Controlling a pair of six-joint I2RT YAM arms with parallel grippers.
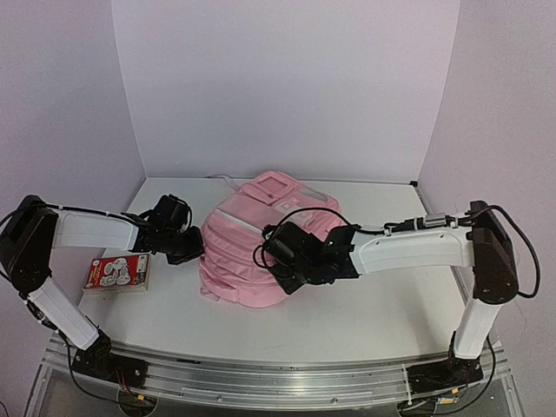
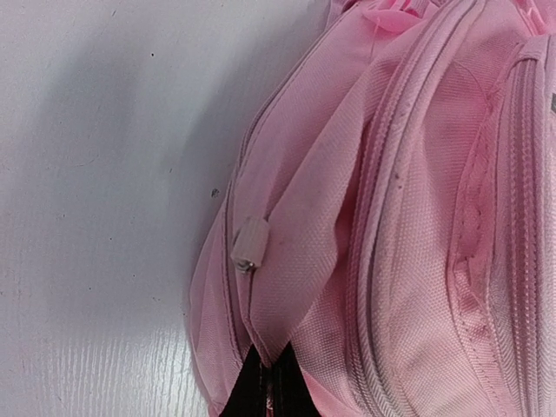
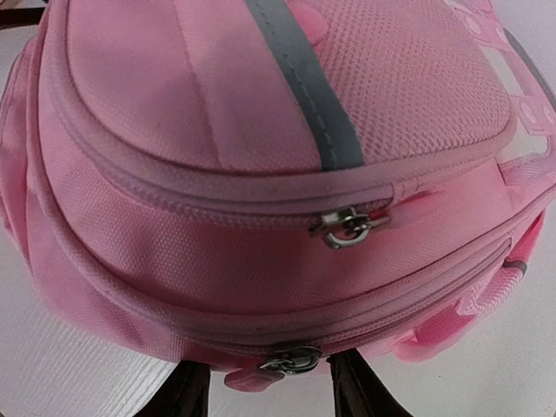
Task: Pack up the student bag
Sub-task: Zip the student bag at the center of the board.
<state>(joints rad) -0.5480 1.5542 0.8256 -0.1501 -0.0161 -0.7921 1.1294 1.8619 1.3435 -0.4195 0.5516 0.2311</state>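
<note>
The student bag (image 1: 252, 234) lies flat in the middle of the table, a light-pink backpack with a grey strip. My left gripper (image 1: 196, 251) is at its left side; in the left wrist view this gripper (image 2: 271, 387) is shut on a fold of the bag's fabric (image 2: 417, 217), just below a white zip pull (image 2: 250, 243). My right gripper (image 1: 281, 263) is at the bag's near end. In the right wrist view its fingers (image 3: 187, 393) stand apart on either side of a metal zip slider (image 3: 294, 358) with a pink tab, without touching it. A second slider (image 3: 347, 226) sits higher on the bag (image 3: 217, 104).
A red-and-white flat packet (image 1: 117, 272) lies on the table (image 1: 347, 321) left of the bag, under the left arm. White walls close in the back and both sides.
</note>
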